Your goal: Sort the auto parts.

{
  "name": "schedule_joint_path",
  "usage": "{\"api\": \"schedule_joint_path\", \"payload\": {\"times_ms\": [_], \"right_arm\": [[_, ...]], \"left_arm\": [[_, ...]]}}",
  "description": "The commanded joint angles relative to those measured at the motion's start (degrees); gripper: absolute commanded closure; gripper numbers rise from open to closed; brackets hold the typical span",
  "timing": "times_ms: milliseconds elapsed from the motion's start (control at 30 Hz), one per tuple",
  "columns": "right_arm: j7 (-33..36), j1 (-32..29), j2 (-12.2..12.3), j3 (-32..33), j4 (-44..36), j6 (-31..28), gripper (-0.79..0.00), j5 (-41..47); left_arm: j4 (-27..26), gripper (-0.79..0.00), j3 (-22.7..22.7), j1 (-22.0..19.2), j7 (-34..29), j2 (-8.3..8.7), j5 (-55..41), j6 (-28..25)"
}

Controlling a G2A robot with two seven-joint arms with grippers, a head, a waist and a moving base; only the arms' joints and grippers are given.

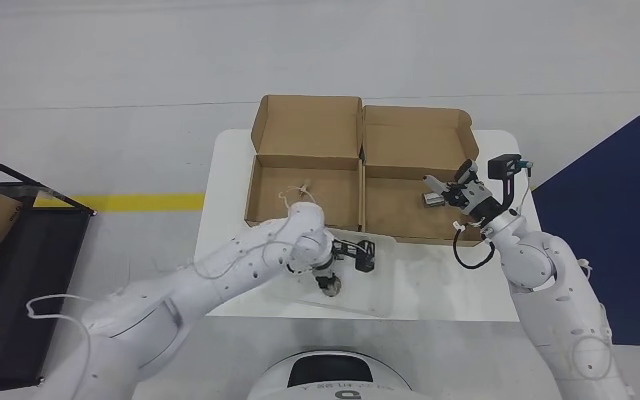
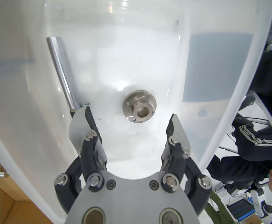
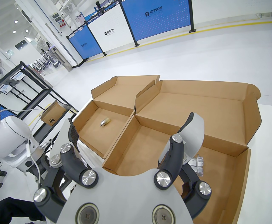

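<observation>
The left cardboard box (image 1: 275, 205), at the table's (image 1: 430, 290) far edge, holds one small cylindrical part with a shaft (image 3: 105, 122). Toward the front edge, the left gripper (image 2: 130, 112) stands spread wide (holding nothing) before a round metal flange (image 2: 139, 109). A steel rod (image 2: 63, 73) lies by one fingertip. The right gripper (image 3: 131, 121), likewise spread and empty, hangs over the right cardboard box (image 3: 144, 152), where a silver cast part (image 3: 198, 164) lies. Blue barriers (image 3: 161, 19) behind carry a logo.

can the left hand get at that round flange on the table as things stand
Probably yes. The left hand is open with the flange lying in a clear plastic tray just ahead, between its fingers. The metal rod lies off beside one finger, apart from the flange.
</observation>
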Motion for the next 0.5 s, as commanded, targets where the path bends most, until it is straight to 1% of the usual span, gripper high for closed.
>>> {"api": "schedule_joint_path", "payload": {"times_ms": [0,67,167,267,367,467], "right_arm": [[0.00,0.00,0.00,0.00,0.00,0.00,-0.785,0.00],[0.00,0.00,0.00,0.00,0.00,0.00,-0.785,0.00],[0.00,0.00,0.00,0.00,0.00,0.00,-0.785,0.00],[0.00,0.00,0.00,0.00,0.00,0.00,-0.785,0.00],[0.00,0.00,0.00,0.00,0.00,0.00,-0.785,0.00],[0.00,0.00,0.00,0.00,0.00,0.00,-0.785,0.00]], "left_arm": [[0.90,-0.594,1.44,-0.85,0.01,-0.47,-0.69,0.00],[1.81,-0.545,2.80,-1.73,0.07,-1.02,-1.58,-0.06],[3.03,-0.422,4.65,-2.61,0.16,-1.65,-2.70,-0.15],[4.33,-0.379,6.15,-3.48,0.54,-2.15,-3.63,-0.53],[5.67,-0.339,6.15,-3.35,1.33,-2.80,-2.91,-1.33],[6.71,-0.320,6.15,-3.18,1.64,-3.57,-1.76,-1.64]]}}
